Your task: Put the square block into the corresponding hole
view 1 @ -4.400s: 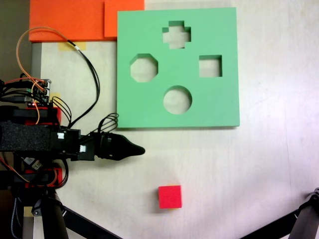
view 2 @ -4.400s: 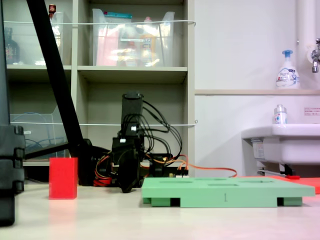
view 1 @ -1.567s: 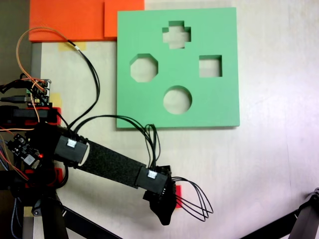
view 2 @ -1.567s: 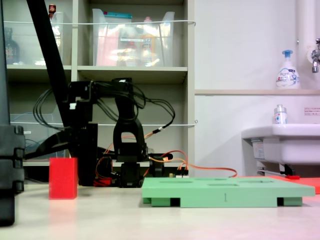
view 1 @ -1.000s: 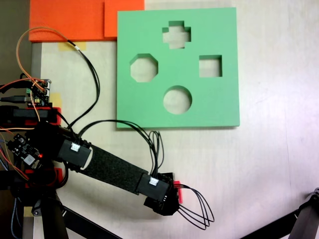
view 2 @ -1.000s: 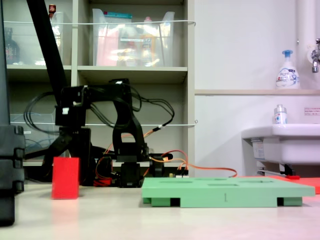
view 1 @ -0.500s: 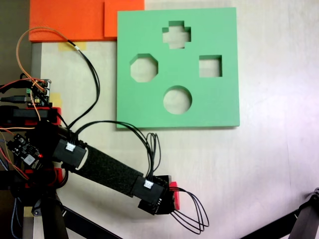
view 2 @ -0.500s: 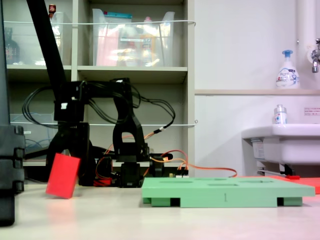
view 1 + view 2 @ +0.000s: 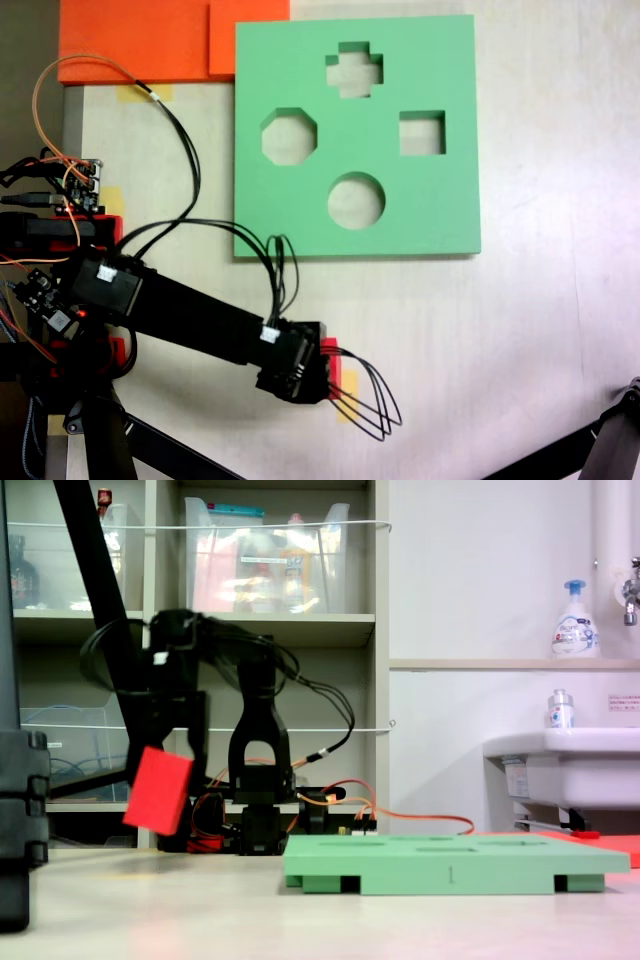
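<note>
My tool (image 9: 160,780) clamped on block (image 9: 158,790); block clear of worktop (image 9: 300,925), tilted, seen in low fixed view. From above, block (image 9: 337,368) mostly hidden under my wrist, red edge showing at its right. Green board (image 9: 440,210) flat on worktop, well apart from block. Square hole (image 9: 422,133) at board's right side in top fixed view; cross cutout (image 9: 354,70) up-left of it, round cutout (image 9: 356,201) down-left.

Pale table (image 9: 540,330) w/ green foam board (image 9: 440,210), orange foam sheets (image 9: 140,40) at top-left edge, arm base (image 9: 60,290).
</note>
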Controlling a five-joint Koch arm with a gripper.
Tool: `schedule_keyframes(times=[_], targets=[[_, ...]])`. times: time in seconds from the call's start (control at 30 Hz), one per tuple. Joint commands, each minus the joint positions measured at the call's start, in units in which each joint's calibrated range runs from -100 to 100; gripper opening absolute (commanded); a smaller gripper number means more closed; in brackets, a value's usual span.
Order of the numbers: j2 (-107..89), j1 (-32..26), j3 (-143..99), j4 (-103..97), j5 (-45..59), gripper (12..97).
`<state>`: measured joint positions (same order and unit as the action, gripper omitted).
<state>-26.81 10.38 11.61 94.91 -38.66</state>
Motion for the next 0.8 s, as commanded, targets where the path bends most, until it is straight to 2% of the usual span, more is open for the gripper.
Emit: schedule_keyframes(times=[0.0, 0.17, 0.33, 0.77], targets=[[-5.59, -2.49, 1.25, 3.45, -2.83, 33.9], [-6.01, -8.6, 8.03, 3.45, -9.87, 33.8], [1.95, -13.72, 19.2, 3.45, -16.17, 33.8], [33.66, -22.81, 52.2, 2.88, -27.3, 33.6]])
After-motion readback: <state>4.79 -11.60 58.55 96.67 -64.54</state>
